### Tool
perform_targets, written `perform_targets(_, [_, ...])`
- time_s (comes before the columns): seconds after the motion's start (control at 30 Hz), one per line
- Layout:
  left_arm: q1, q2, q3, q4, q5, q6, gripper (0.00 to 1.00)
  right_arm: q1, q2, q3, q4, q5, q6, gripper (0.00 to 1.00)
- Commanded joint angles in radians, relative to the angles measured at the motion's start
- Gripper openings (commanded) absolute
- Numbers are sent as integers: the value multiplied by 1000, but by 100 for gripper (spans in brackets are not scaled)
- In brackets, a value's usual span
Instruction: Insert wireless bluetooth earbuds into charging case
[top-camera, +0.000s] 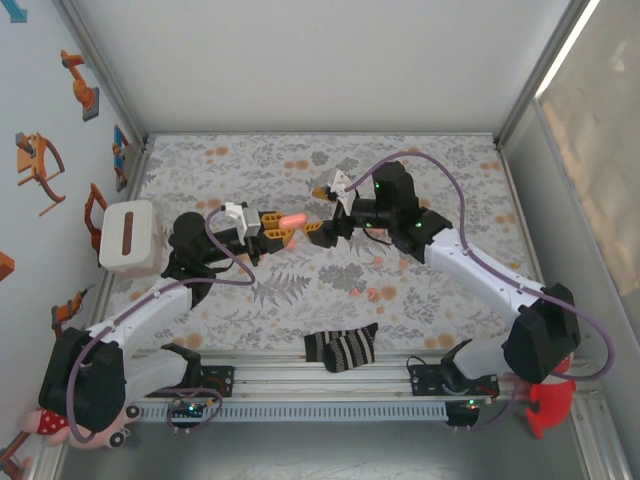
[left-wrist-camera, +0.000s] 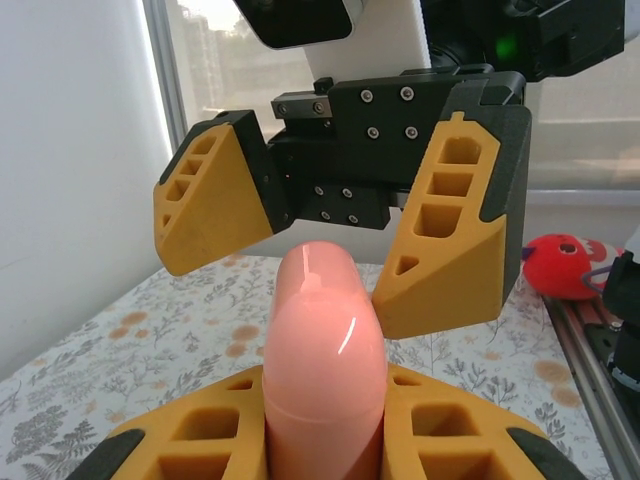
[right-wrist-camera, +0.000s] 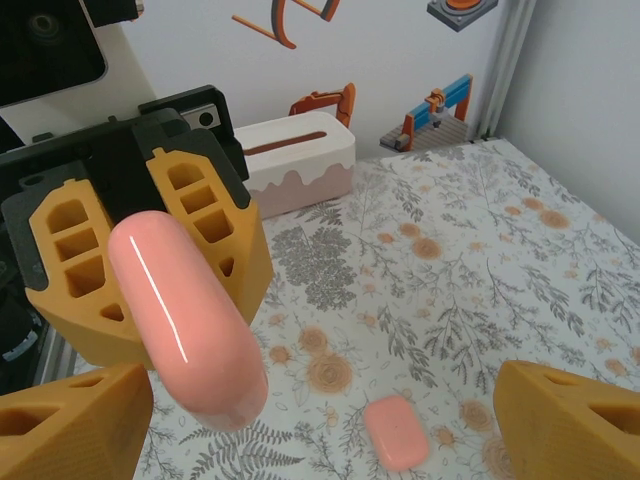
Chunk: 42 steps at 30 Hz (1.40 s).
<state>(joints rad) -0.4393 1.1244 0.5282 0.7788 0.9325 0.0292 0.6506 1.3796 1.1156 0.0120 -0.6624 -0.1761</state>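
My left gripper (top-camera: 272, 228) (left-wrist-camera: 325, 405) is shut on a glossy salmon-pink charging case (top-camera: 292, 218) (left-wrist-camera: 323, 350) (right-wrist-camera: 185, 320), held above the flowered cloth with its rounded end pointing at the right arm. My right gripper (top-camera: 320, 213) (right-wrist-camera: 320, 430) (left-wrist-camera: 330, 225) faces it, open wide, with one orange finger on each side of the case's free end and neither touching it. Below, a second salmon-pink rounded-rectangle piece (right-wrist-camera: 397, 431) (top-camera: 372, 294) lies flat on the cloth. The earbuds are hidden or out of view.
A white tissue box (top-camera: 128, 237) (right-wrist-camera: 300, 160) stands at the left wall. A striped sock (top-camera: 342, 347) lies near the front rail. A red plush toy (top-camera: 548, 405) (left-wrist-camera: 560, 265) sits by the right arm's base. Walls close in the left, back and right sides.
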Motion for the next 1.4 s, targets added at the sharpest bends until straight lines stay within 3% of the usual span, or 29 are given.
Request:
perform_targets(0.0, [-10,6,15,32,34,-12,0,7,1,49,13,17,-13,87])
perform_targets(0.8, [-27,1,11,1,36,4,0,6,2,123,-59,117,-55,87])
perform_targets(1.1, [-30,-9,0,-6,-7,14,0,6,-58,125,-65,63,-17,87])
perform_targets(1.23, [-29,-29,-22,-6,-56,27,0,4,-118,117,-112,124,24,88])
perform_targets(1.37, [-29,-64,-46,-16,-81,27,0,4,-163,121,-214,276,113,87])
